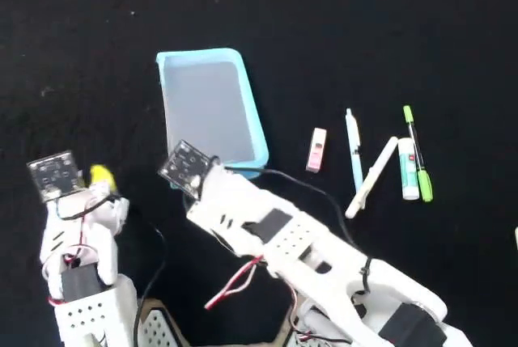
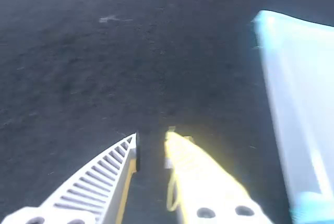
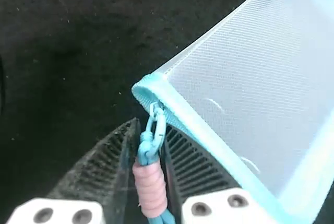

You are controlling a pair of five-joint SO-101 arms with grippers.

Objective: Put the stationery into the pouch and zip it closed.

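Note:
A light blue mesh pouch lies flat at the table's middle; it shows too in the left wrist view and the right wrist view. At its near corner my right gripper is shut on the zipper pull, a blue clip with a pink bead. The right arm reaches across to that corner. Left of the pouch my left gripper hangs over bare cloth, fingers nearly together, holding nothing. To the right lie a pink eraser, blue pen, white pen, glue stick and green pen.
A black cloth covers the whole table. The stationery sits in a loose row well to the right of the pouch, with bare cloth between them. Cables trail by the arm bases at the near edge.

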